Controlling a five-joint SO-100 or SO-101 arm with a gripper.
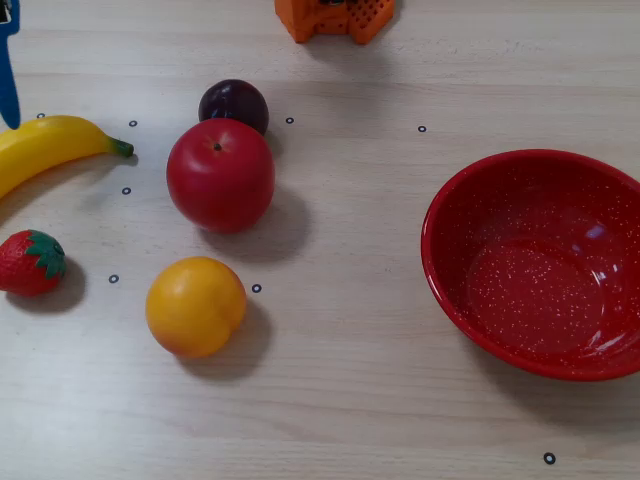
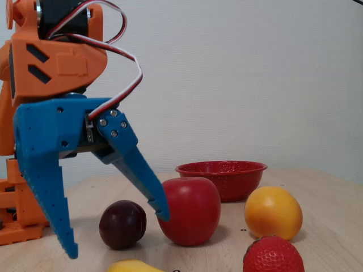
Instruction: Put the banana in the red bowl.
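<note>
approach step — nothing grasped yet. gripper [image 2: 110, 235] is spread wide and empty, its two blue fingers splayed, hanging above the banana [image 1: 45, 148]. in a fixed view from above only a sliver of one blue finger [image 1: 8, 70] shows at the left edge, just over the banana's upper side.

banana lies on the table [image 1: 350, 390] at far left of that view, green stem tip pointing right toward the red apple [image 1: 220, 175], rest of it running off frame. in the low fixed view only its yellow top [image 2: 133, 266] peeks in at the bottom edge, between and below the fingertips. can't tell from either view how far the tips are above it.

red bowl [image 1: 455, 215] sits at the right, empty, well apart from the banana. between them: the apple, a dark plum [image 1: 233, 104] just behind it, an orange-yellow fruit [image 1: 196, 306] nearer the camera. a strawberry [image 1: 30, 262] lies close below the banana.

next move, as i read it: lower so the fingers straddle the banana across its width, then close. glossy curved plastic — likely to slip or roll if pinched off-centre, so go for the thick middle. strawberry is near, keep the lower finger clear of it. after lift, carry high enough to clear the apple on the way to the bowl.
</note>
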